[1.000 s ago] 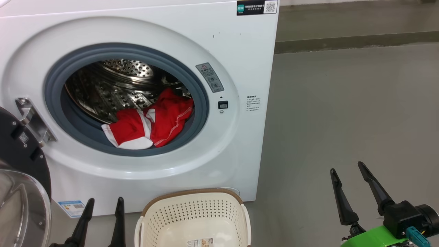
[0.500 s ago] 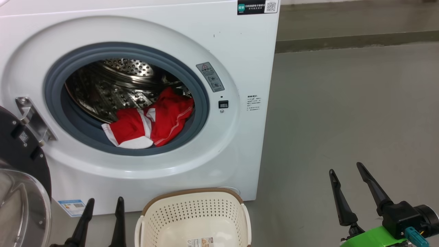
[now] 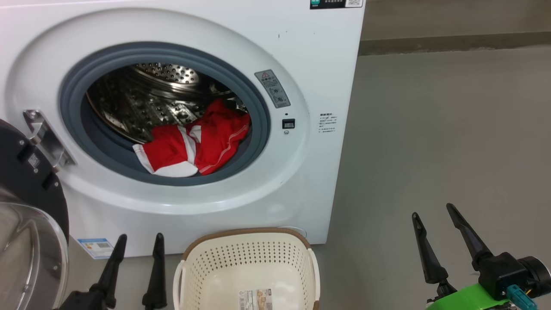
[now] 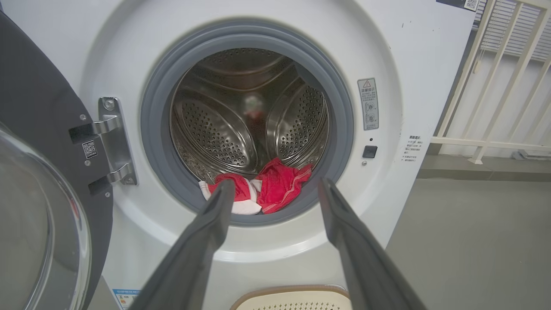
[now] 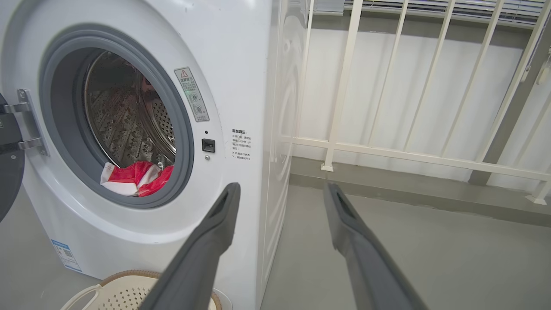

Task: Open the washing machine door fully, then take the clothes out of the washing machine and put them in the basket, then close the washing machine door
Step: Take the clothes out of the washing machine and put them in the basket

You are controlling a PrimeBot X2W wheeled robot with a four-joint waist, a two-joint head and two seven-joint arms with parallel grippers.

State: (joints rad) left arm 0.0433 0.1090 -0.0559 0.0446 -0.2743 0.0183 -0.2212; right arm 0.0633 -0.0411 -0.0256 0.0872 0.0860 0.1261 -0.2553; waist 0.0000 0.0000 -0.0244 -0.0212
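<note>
Clothes (image 3: 193, 146): crumpled red fabric with white panels, possibly two garments, lying at the front lip of the drum (image 3: 142, 99). Door (image 3: 26, 181) hangs open; basket (image 3: 241, 234) stands below. Left gripper (image 3: 141, 235) and right gripper (image 3: 432, 209): both spread wide, empty

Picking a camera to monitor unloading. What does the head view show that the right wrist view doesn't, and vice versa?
Head view: the glass window of the washing machine door, the left gripper, the paper label in the basket. Right wrist view: a white railing and the side panel of the washing machine. Shared: the washing machine with red clothes inside, the basket, the open right gripper.
</note>
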